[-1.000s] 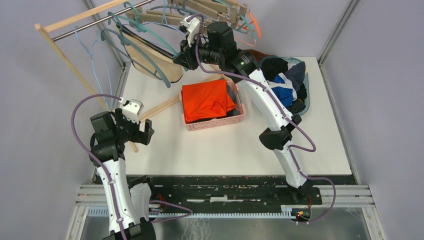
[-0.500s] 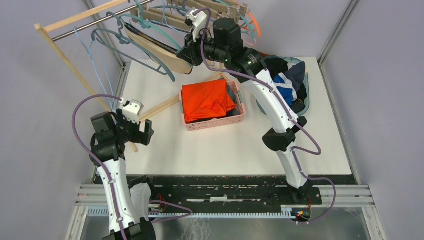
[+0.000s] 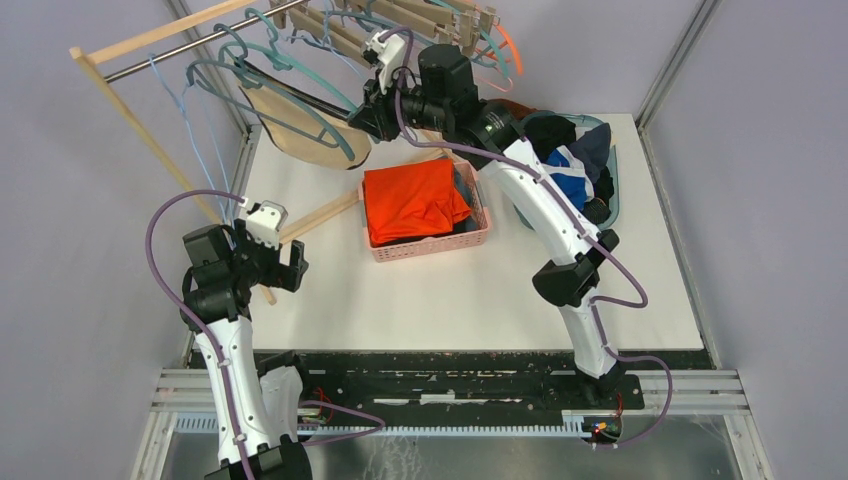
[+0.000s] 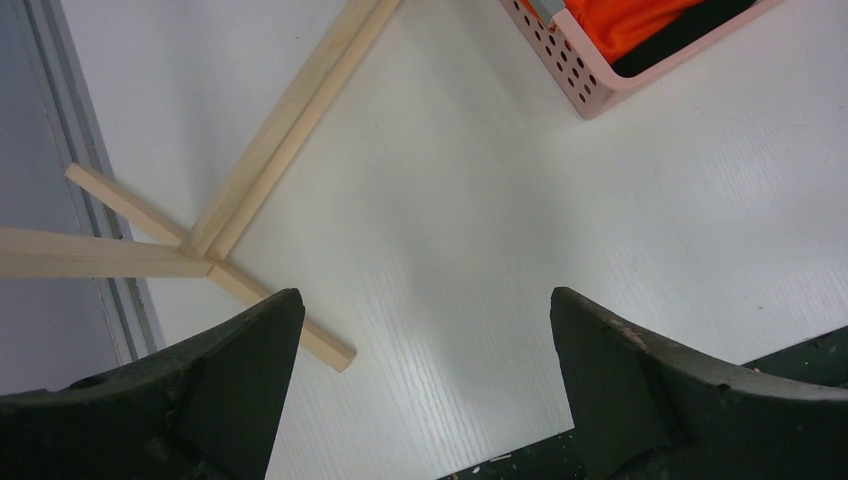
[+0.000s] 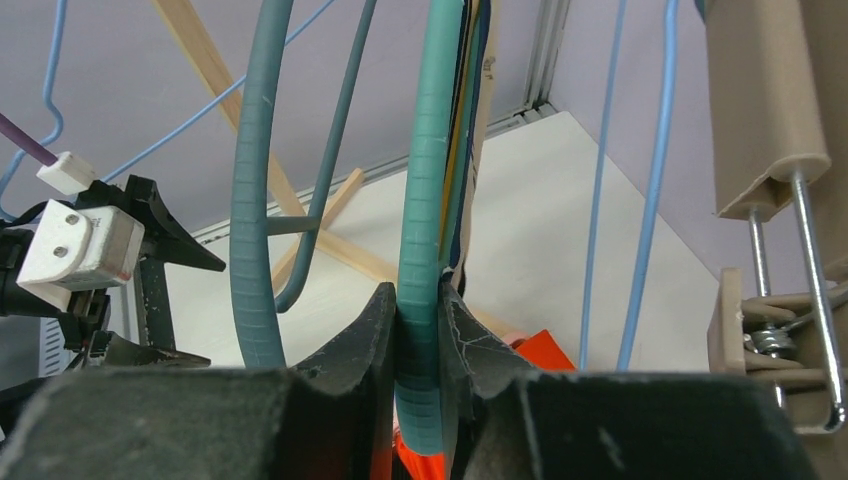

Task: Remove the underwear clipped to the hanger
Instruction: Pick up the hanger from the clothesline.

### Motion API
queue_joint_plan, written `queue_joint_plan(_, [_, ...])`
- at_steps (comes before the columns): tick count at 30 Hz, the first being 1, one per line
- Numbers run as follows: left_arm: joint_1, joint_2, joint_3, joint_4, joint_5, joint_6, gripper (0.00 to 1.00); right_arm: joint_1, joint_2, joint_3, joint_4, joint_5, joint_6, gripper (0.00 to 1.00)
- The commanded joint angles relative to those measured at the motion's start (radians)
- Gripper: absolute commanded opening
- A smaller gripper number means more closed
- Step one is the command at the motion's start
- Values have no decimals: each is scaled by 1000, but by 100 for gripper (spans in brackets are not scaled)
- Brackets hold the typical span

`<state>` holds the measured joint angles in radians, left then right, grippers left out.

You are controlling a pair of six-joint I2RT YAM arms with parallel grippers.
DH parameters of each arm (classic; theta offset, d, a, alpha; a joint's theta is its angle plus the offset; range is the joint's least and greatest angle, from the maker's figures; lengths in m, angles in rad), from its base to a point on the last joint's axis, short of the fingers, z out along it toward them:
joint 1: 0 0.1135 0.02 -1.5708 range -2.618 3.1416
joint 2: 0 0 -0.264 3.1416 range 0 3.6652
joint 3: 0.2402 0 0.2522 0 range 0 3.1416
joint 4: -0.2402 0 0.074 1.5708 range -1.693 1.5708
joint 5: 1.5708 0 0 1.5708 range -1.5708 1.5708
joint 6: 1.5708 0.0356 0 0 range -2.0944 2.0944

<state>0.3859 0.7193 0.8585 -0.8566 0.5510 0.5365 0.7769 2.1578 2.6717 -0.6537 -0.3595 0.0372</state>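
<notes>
A beige underwear [image 3: 300,128] with a dark edge hangs on a teal hanger [image 3: 340,147] under the clothes rail at the back left. My right gripper [image 3: 366,112] is raised there and shut on that hanger. In the right wrist view its fingers [image 5: 365,335] pinch the teal hanger [image 5: 425,200], with a thin strip of tan and dark fabric [image 5: 476,120] right beside it. My left gripper [image 3: 296,268] hangs open low over the table's left side, far from the hanger; between its fingertips [image 4: 270,330] only bare table shows.
A pink basket [image 3: 430,242] with an orange garment [image 3: 412,198] stands mid-table. A blue tub [image 3: 618,185] of dark and blue clothes sits at the back right. The wooden rack's foot [image 4: 260,160] crosses the left table. More hangers and clip hangers [image 3: 420,18] crowd the rail.
The right gripper stayed up by the rail with the teal hanger, moving only a little; the beige underwear swung along. The left arm has not moved.
</notes>
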Motion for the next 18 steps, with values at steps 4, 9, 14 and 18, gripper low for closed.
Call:
queue_joint_plan(4, [2, -7, -4, 47, 0, 12, 99, 2, -44, -10, 77, 14, -14, 36])
queue_joint_plan(9, [1, -6, -5, 41, -8, 15, 99, 2, -11, 36, 95, 18, -27, 48])
queue_joint_plan(14, [1, 0, -6, 37, -16, 19, 99, 4, 29, 81, 120, 13, -16, 53])
queue_joint_plan(18, [1, 6, -2, 36, -28, 22, 99, 4, 54, 108, 130, 13, -13, 55])
